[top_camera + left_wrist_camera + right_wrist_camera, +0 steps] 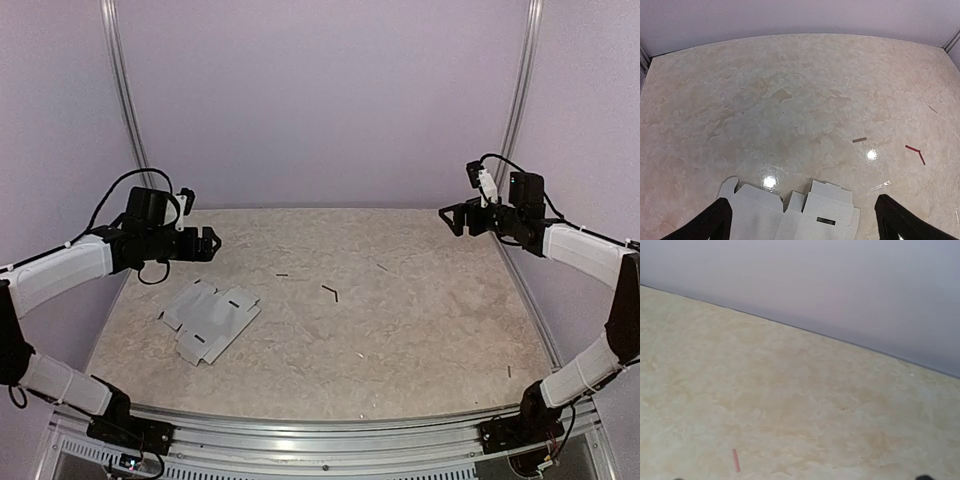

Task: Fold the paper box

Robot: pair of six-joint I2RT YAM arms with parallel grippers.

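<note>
paper box (209, 318): flat unfolded blank, table's near-left

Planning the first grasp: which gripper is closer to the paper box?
The left gripper; it hovers near the flat paper box, while the right gripper is across the table.

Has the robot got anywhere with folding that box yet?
Nothing looks done: the paper box lies flat and unfolded on the table. Nothing is in hand: the left fingers and right fingers hang open and empty in the air. All the folding is left.
</note>
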